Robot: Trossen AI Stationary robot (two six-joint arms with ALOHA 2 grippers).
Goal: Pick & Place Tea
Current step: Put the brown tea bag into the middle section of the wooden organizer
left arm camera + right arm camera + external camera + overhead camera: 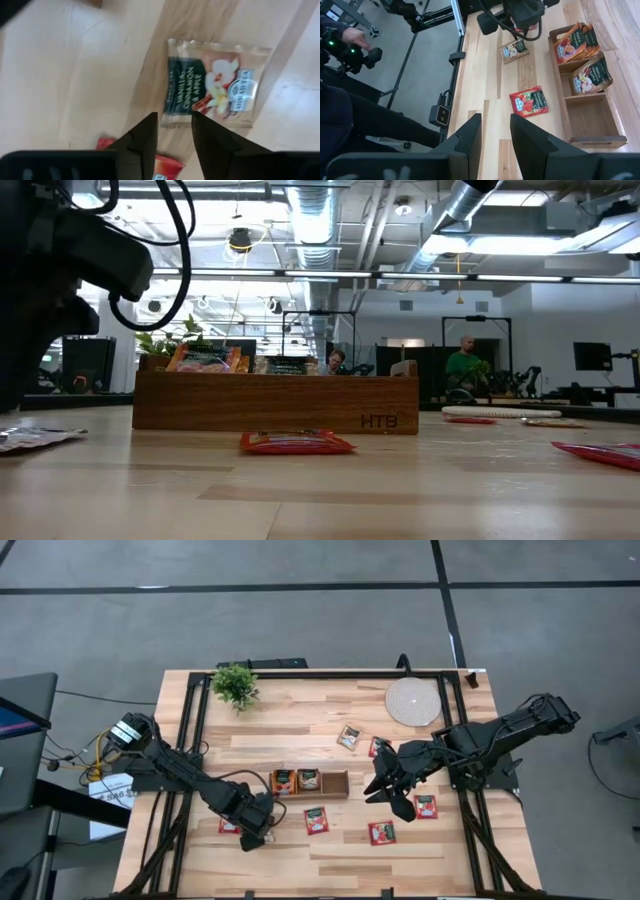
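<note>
Pale wood-plank table (330,850) — smooth, matt; darker wooden tray (275,402); glossy foil-like sachets (212,84).

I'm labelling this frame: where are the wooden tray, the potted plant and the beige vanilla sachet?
wooden tray (337,783): high view, its empty right compartment.
potted plant (235,685): high view, middle of the leaves.
beige vanilla sachet (212,85): left wrist view, centre of its printed face.
</note>
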